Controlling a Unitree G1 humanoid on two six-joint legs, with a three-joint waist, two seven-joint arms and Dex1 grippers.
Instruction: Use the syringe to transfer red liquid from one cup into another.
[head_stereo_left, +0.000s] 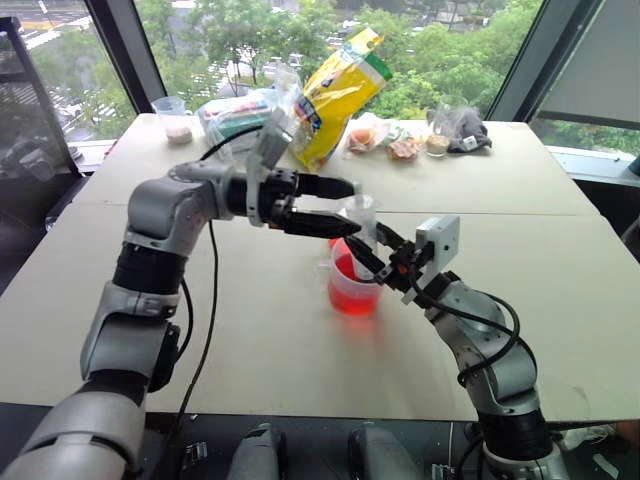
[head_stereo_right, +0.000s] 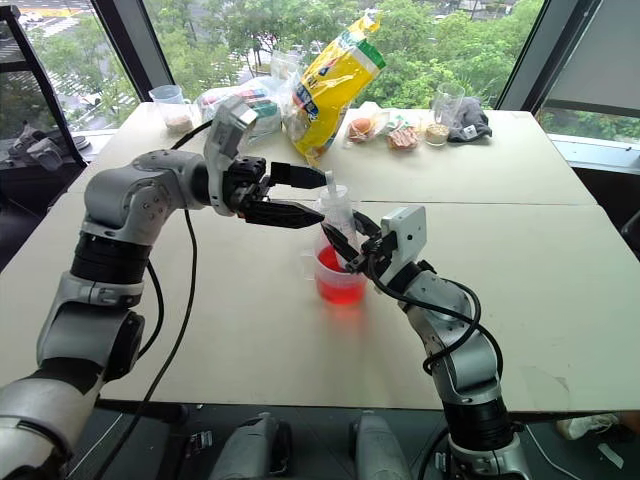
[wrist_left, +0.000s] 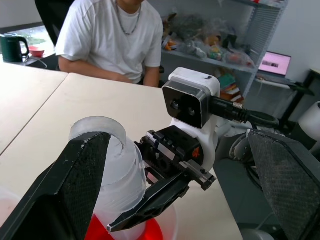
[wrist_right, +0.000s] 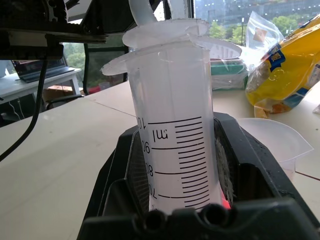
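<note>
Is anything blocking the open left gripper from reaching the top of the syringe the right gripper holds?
Nothing visible does. The left gripper stands open beside the syringe, whose top sits by one fingertip. The right gripper clamps the barrel lower down, over the large cup, clear of the top.

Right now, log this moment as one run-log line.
right gripper: shut on syringe, upright in handled cup | left gripper: open beside plunger top | red liquid: in cup
</note>
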